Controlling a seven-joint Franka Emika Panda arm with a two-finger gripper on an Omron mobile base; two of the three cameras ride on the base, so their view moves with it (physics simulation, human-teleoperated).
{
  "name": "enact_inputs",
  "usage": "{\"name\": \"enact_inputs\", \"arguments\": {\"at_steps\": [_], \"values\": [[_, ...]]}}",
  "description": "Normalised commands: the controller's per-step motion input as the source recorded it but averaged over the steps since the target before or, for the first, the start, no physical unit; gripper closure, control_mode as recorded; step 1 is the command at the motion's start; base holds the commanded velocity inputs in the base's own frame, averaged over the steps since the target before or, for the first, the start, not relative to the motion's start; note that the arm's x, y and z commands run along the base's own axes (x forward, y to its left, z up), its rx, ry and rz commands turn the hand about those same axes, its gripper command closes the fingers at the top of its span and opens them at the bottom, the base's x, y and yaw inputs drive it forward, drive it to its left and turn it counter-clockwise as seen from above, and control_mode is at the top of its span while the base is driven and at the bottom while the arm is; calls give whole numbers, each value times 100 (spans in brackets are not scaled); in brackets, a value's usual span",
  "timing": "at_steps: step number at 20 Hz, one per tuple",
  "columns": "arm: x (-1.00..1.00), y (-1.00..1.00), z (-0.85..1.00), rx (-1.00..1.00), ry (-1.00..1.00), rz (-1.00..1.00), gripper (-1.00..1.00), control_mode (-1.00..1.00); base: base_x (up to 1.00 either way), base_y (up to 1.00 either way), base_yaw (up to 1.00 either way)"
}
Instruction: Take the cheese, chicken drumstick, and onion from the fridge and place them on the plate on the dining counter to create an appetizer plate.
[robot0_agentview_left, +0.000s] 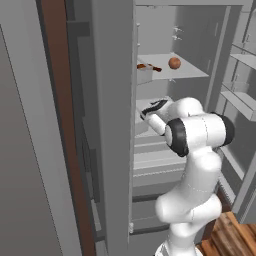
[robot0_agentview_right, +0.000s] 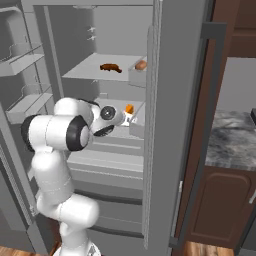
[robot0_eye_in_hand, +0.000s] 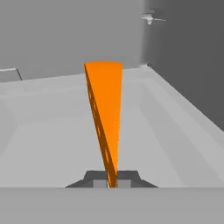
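Inside the fridge (robot0_agentview_left: 150, 30), the hand (robot0_eye_in_hand: 112, 183) grips the cheese (robot0_eye_in_hand: 106, 113); on the shelf above the cheese lie the drumstick (robot0_agentview_right: 110, 68) and onion (robot0_agentview_left: 174, 62).

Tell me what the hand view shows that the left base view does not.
Hand view alone: the orange cheese, its narrow end pinched between the shut fingers, above a pale fridge shelf.
Left base view alone: the onion and chicken drumstick on the upper shelf, plus the white arm.
Both: the grey fridge interior.
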Motion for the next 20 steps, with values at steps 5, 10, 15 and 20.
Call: {"name": "enact_inputs", "arguments": {"at_steps": [5, 10, 15, 20], "values": [[-100, -5, 59, 0, -2, 5, 100, -100, 0, 0, 0], [-100, -1, 76, 0, 3, 13, 100, -100, 0, 0, 0], [-100, 0, 91, 0, 9, 12, 100, -100, 0, 0, 0], [-97, -1, 99, -2, 22, 5, 100, -100, 0, 0, 0]]}}
